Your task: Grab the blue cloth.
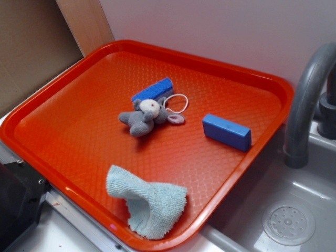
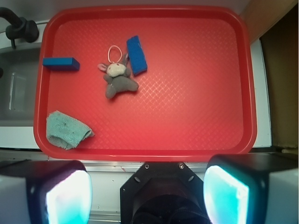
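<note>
The blue cloth (image 1: 148, 200), a pale light-blue fuzzy washcloth, lies crumpled at the front edge of the red tray (image 1: 63, 105). In the wrist view the cloth (image 2: 67, 129) sits in the tray's lower left corner. My gripper (image 2: 147, 193) is open and empty, high above the counter just off the tray's near rim, well to the right of the cloth. Its two fingers (image 2: 67, 198) stand wide apart. The gripper does not show in the exterior view.
A grey plush mouse (image 1: 142, 118) with a white loop lies mid-tray, a dark-blue block (image 1: 153, 90) behind it and another (image 1: 227, 132) to its right. A sink with a grey faucet (image 1: 304, 105) and drain (image 1: 289, 224) is at the right. A black object (image 1: 16, 205) stands at the lower left.
</note>
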Action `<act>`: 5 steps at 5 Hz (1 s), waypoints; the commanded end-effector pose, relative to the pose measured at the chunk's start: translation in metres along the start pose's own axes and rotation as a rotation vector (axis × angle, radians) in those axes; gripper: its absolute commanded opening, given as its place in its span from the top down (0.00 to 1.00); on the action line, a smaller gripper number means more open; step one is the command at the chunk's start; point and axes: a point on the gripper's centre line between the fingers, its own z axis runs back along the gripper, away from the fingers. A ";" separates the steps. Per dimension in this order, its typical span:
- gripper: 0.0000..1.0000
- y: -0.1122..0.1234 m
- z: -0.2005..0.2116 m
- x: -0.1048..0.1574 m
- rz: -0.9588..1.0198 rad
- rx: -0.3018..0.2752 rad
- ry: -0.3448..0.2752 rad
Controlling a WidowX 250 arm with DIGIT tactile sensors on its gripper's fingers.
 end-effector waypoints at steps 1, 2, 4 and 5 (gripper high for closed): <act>0.00 -0.098 -0.051 -0.007 -0.503 -0.040 -0.107; 0.00 -0.139 -0.069 -0.037 -0.736 -0.180 -0.169; 0.00 -0.136 -0.114 -0.040 -0.932 -0.146 -0.149; 0.00 -0.136 -0.114 -0.040 -0.932 -0.146 -0.149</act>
